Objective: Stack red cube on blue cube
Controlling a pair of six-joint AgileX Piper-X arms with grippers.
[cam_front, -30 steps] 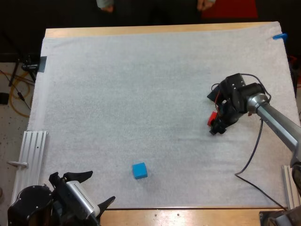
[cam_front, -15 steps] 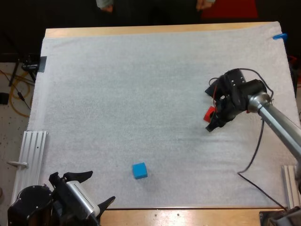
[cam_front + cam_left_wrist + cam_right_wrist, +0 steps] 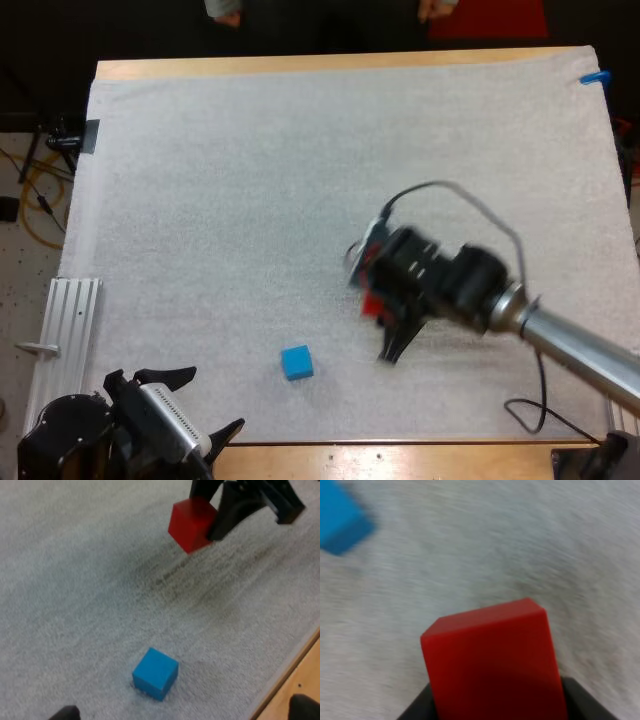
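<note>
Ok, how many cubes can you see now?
2. The red cube is held above the white mat in the right hand; the blue cube sits on the mat near the front edge. None seems hidden.

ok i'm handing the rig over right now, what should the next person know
Right gripper: shut on the red cube, held clear above the mat, off to one side of the blue cube and not yet over it.
Left gripper: open, empty, at the table's near edge.
Blue cube: alone on the mat, nothing on it.
Done: red cube grasped and lifted.
Left: bring it over the blue cube, set it down squarely, release.
</note>
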